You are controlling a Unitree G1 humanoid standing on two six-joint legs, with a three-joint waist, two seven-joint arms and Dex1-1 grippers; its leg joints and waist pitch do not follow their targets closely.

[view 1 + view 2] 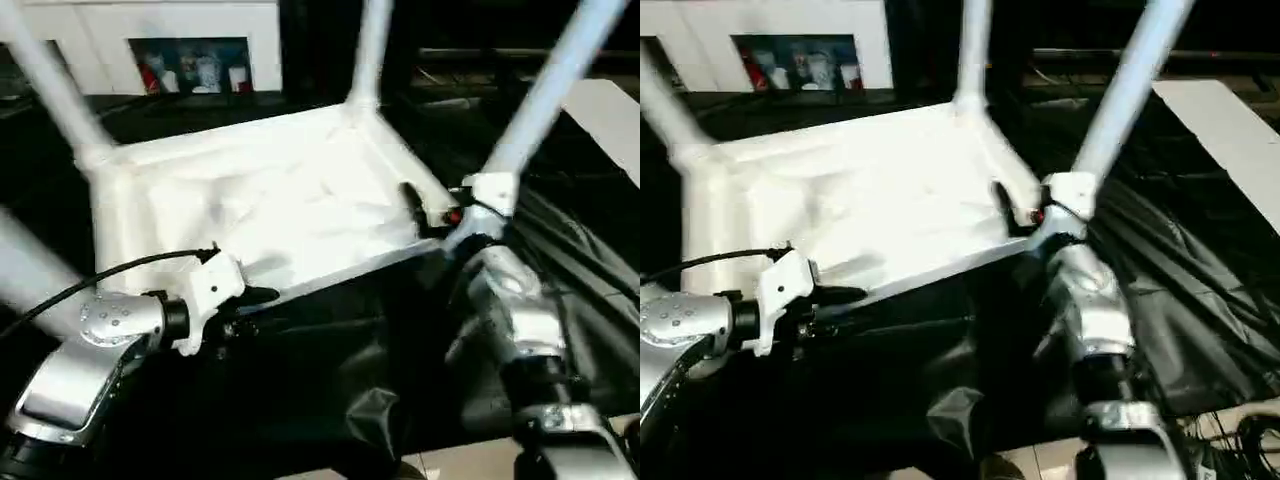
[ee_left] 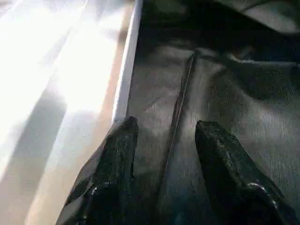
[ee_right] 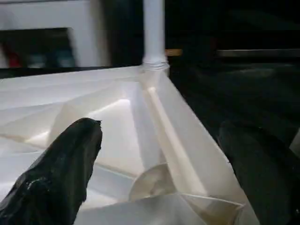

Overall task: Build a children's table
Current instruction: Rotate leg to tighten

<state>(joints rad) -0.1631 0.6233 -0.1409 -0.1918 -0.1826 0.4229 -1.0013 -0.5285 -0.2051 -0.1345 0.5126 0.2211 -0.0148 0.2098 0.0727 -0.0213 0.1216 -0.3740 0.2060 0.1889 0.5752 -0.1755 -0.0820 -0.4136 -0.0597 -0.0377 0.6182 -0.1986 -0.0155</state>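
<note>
I see the tabletop (image 1: 270, 200) lying upside down on black sheeting (image 1: 400, 350), with legs (image 1: 548, 90) standing up from its corner sockets. My left tool (image 2: 164, 140) sits at the near rim, fingers apart and empty over the sheeting. My right tool (image 3: 159, 154) is spread wide, straddling the rim at the near right corner, gripping nothing.

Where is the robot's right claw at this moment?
In the left eye view the right gripper sits open at the upside-down tabletop's near right corner, beside a leg.
</note>
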